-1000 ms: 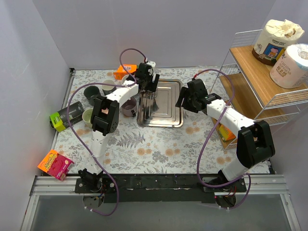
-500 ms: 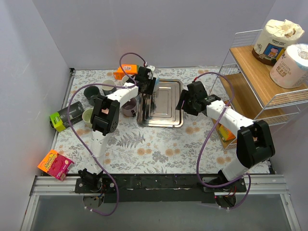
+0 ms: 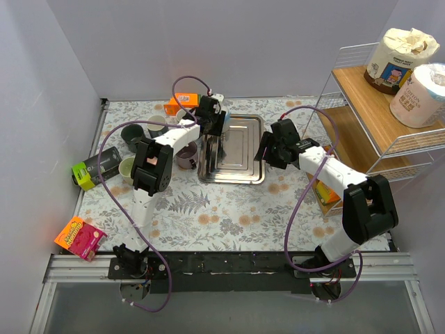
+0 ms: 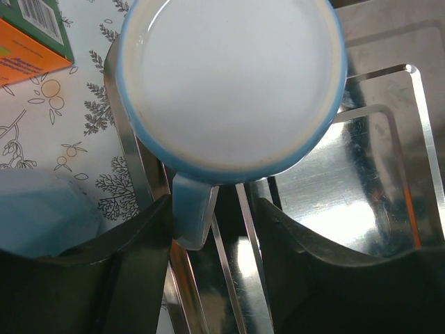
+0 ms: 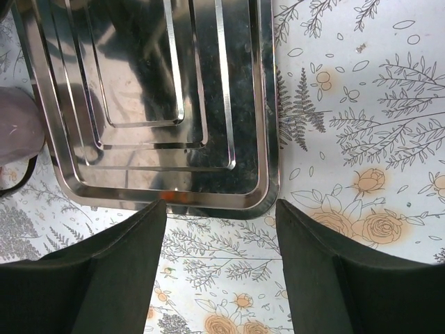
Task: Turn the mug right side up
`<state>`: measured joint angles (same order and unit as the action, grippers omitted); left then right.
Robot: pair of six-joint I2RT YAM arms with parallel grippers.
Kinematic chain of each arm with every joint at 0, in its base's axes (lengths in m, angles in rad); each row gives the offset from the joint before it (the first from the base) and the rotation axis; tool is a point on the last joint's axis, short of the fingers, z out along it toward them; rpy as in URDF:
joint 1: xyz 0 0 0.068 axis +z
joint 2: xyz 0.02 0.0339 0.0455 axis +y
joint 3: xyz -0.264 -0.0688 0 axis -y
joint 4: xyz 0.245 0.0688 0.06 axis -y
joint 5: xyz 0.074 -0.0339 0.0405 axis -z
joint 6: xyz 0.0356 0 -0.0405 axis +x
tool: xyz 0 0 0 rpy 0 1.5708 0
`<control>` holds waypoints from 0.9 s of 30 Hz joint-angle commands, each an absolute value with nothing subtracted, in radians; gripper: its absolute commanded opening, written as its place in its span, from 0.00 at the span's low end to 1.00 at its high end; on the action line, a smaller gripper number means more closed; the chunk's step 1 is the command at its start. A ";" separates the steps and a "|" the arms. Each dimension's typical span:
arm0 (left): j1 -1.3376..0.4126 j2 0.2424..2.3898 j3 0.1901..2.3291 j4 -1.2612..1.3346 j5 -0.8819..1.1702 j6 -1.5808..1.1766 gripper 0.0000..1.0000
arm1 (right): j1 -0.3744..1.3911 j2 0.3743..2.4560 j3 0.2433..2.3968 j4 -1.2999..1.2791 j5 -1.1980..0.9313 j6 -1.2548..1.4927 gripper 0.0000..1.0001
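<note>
**Stn. status, seen from above the table**

1. Mug (image 4: 233,83): sits on the L rim of the steel tray (image 4: 389,195), at its far-L corner. Part of it overhangs the floral cloth (image 4: 76,125). A round white face w/ a blue ring points up at the L wrist cam. Cannot tell whether that face is the mouth or the base.
2. Mug handle (image 4: 191,216): points back toward the L arm, btwn the fingers.
3. L gripper (image 4: 212,209): directly above the mug, jaws apart. One finger (image 4: 139,264) is against or just beside the handle. The other finger is clear of it, w/ bare tray showing in the gap. No clamp on the handle.
4. R gripper (image 5: 219,209): jaws apart, nothing btwn them. It hangs over the tray's R edge, where metal meets cloth. In the top view it is at the tray's R side.
5. Orange box (image 4: 28,42): on the cloth just beyond the mug, apart from it.
6. Purple cup (image 5: 17,132): on the cloth just L of the tray.
</note>
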<state>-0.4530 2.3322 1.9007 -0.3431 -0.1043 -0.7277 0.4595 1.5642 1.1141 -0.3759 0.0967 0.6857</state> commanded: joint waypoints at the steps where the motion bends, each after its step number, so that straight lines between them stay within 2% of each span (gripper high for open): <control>1: -0.453 2.263 1.944 -0.325 -0.117 -0.730 0.46 | 0.457 1.552 1.126 -0.371 0.086 0.690 0.70; 2: -0.451 2.261 1.942 -0.321 -0.121 -0.735 0.43 | 0.456 1.554 1.126 -0.371 0.083 0.690 0.70; 11: -0.451 2.266 1.965 -0.308 -0.135 -0.732 0.40 | 0.457 1.577 1.137 -0.373 0.072 0.684 0.70; 15: -0.451 2.287 1.986 -0.322 -0.129 -0.733 0.25 | 0.457 1.585 1.144 -0.374 0.068 0.683 0.70; 16: -0.451 2.293 1.994 -0.337 -0.130 -0.733 0.16 | 0.457 1.589 1.147 -0.377 0.067 0.680 0.70; 18: -0.451 2.301 2.002 -0.348 -0.130 -0.735 0.09 | 0.457 1.592 1.155 -0.380 0.064 0.678 0.70; 19: -0.451 2.299 1.999 -0.350 -0.127 -0.735 0.00 | 0.459 1.592 1.155 -0.380 0.066 0.677 0.70; 27: -0.451 2.258 1.988 -0.371 -0.057 -0.793 0.00 | 0.457 1.579 1.167 -0.348 0.008 0.649 0.70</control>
